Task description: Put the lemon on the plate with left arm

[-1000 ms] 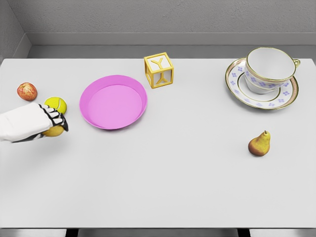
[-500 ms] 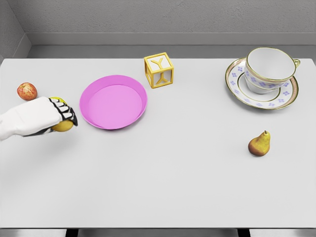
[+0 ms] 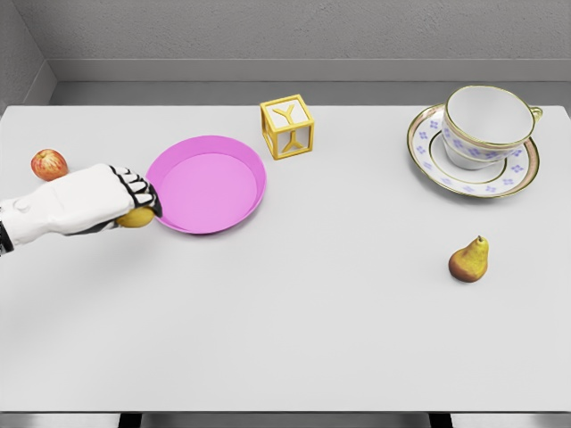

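1. Head view: the left hand (image 3: 98, 198) enters from the left edge of the frame, fingers curled around the lemon (image 3: 136, 217), of which only a yellow sliver shows beneath them.
2. The lemon sits at the left rim of the pink plate (image 3: 241, 201), left of centre; whether it touches the rim cannot be told.
3. A red apple (image 3: 49, 164) lies at the far left of the desk (image 3: 312, 321).
4. A yellow block (image 3: 287, 127) stands at upper centre, just beyond the plate.
5. A cup (image 3: 486, 125) on a saucer (image 3: 428, 156) sits upper right; a pear (image 3: 469, 259) lies below it.
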Available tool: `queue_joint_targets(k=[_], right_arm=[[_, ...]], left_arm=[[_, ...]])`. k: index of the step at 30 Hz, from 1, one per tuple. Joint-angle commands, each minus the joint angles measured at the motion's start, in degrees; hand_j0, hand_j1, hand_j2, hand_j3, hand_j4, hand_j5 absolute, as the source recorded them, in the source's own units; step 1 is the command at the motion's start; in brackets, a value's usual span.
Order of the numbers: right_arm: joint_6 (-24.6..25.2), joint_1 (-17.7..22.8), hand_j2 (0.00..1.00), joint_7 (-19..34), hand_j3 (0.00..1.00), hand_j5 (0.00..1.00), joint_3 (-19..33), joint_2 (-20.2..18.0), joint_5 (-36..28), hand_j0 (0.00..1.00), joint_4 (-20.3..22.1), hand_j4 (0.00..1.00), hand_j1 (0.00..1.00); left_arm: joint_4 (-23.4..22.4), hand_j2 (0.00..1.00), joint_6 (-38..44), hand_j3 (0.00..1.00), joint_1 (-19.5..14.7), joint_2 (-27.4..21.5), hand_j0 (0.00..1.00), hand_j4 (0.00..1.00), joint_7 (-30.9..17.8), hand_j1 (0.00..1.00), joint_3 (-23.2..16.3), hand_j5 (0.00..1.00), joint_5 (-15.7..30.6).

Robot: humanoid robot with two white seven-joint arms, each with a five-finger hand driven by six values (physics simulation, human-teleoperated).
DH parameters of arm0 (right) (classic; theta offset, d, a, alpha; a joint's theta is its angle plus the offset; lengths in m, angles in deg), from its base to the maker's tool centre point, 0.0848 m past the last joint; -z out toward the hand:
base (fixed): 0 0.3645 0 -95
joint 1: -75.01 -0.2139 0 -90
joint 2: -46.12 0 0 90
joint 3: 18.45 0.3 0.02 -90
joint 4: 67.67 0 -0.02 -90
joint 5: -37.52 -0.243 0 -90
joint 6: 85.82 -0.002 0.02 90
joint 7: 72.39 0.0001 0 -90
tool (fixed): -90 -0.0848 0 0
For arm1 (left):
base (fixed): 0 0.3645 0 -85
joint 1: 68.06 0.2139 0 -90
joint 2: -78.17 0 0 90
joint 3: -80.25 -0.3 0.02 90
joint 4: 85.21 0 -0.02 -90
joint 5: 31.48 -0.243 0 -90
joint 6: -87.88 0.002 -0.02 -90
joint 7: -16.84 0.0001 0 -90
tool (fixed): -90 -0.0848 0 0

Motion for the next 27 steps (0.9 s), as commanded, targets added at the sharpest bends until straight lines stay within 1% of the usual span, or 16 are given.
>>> queue_joint_targets(k=[1, 14, 17, 18, 19, 25, 27], right_arm=[[0.00, 0.09, 1.00, -0.01, 1.00, 1.00, -0.02, 0.00, 0.01, 1.00, -0.02, 1.00, 1.00], [0.00, 0.09, 1.00, -0.01, 1.00, 1.00, -0.02, 0.00, 0.01, 1.00, -0.02, 1.00, 1.00], [0.00, 0.00, 1.00, -0.01, 1.00, 1.00, 0.07, 0.00, 0.01, 1.00, -0.02, 1.00, 1.00], [0.00, 0.09, 1.00, 0.08, 1.00, 1.00, -0.02, 0.00, 0.01, 1.00, -0.02, 1.00, 1.00], [0.00, 0.00, 1.00, -0.01, 1.00, 1.00, -0.02, 0.00, 0.01, 1.00, -0.02, 1.00, 1.00], [0.00, 0.00, 1.00, -0.01, 1.00, 1.00, -0.02, 0.00, 0.01, 1.00, -0.02, 1.00, 1.00], [0.00, 0.09, 1.00, -0.01, 1.00, 1.00, -0.02, 0.00, 0.01, 1.00, -0.02, 1.00, 1.00]], left_arm=[[-0.15, 0.42, 0.09, 0.42, 0.00, 0.68, 0.42, 0.42, 0.01, 0.42, -1.02, 0.42, 0.27], [-0.41, 0.42, 0.09, 0.42, -1.58, 3.31, 0.42, 0.42, -0.16, 0.42, -1.11, 0.42, -0.88], [-1.20, 0.42, 0.09, 0.42, -2.46, 4.81, 0.42, 0.42, -0.95, 0.42, -1.46, 0.42, -0.88], [-1.90, 0.42, 0.09, 0.42, -3.87, 4.81, 0.42, 0.42, -0.95, 0.42, -3.22, 0.42, -0.88], [-2.08, 0.42, 0.09, 0.42, -4.39, 4.90, 0.42, 0.42, -1.04, 0.42, -3.66, 0.42, -0.88], [-2.34, 0.42, 0.09, 0.42, -5.36, 6.30, 0.42, 0.42, -1.48, 0.42, -3.75, 0.42, -0.88], [-2.96, 0.42, 0.09, 0.42, -6.42, 7.18, 0.42, 0.42, -1.48, 0.42, -4.27, 0.42, -0.96]])
